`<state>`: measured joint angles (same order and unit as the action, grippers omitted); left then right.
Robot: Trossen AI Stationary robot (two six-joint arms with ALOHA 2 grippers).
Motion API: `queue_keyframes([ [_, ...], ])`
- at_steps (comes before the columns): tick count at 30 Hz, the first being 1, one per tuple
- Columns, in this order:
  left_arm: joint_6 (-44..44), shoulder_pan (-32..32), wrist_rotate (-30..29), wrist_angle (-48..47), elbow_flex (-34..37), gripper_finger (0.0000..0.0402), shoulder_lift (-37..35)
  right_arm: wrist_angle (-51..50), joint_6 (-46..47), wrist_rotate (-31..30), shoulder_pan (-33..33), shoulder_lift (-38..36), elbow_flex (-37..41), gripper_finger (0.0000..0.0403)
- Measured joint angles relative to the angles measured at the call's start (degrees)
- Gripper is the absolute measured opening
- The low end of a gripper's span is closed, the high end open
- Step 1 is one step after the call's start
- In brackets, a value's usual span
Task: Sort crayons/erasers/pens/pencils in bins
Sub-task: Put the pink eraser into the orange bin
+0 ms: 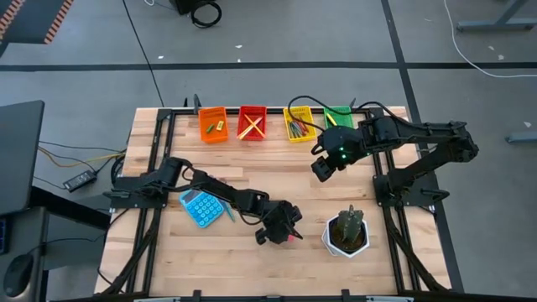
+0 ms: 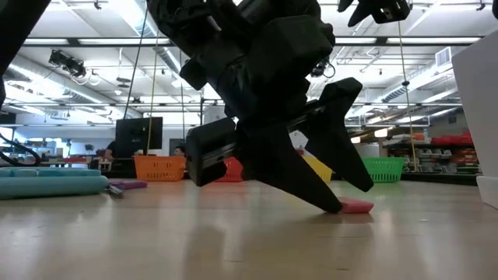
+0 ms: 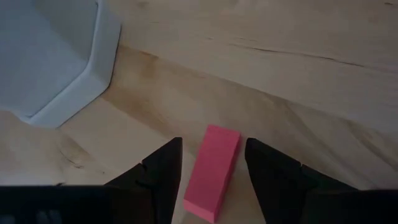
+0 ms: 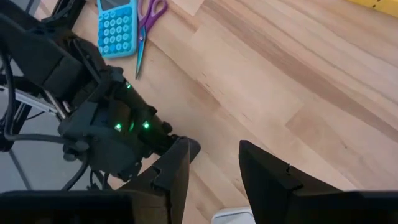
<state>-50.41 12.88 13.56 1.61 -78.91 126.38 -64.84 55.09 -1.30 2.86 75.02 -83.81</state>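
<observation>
A pink eraser (image 3: 213, 169) lies flat on the wooden table, left of the white cactus pot (image 3: 62, 68). My left gripper (image 3: 214, 177) is open and low over the table, with one finger on each side of the eraser and a narrow gap at each side. In the low view a fingertip (image 2: 333, 204) reaches the table next to the eraser (image 2: 358, 206). My right gripper (image 4: 214, 168) is open and empty, above the table in front of the yellow bin (image 1: 300, 124) and the green bin (image 1: 338, 116). The orange bin (image 1: 212, 123) and the red bin (image 1: 252, 122) stand left of them.
A blue calculator (image 1: 201, 207) and purple-handled scissors (image 4: 146, 25) lie at the table's left, beside my left arm. The cactus pot (image 1: 346, 233) stands right of my left gripper (image 1: 281, 228). Bare wood lies between the bins and the two grippers.
</observation>
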Motion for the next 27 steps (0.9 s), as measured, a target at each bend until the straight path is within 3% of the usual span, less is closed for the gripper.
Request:
queue_keyframes([
  [14, 0.46, -4.14, 1.73, -1.67, 0.07, 0.0164, 0.97, 0.29, 2.09, -1.22, 1.46, 0.00, 0.00, 0.0145],
  [27, 3.47, -5.57, -0.51, -2.52, 0.18, 0.0093, 0.99, 0.30, 2.38, -1.12, 1.46, 0.00, 0.00, 0.0145],
])
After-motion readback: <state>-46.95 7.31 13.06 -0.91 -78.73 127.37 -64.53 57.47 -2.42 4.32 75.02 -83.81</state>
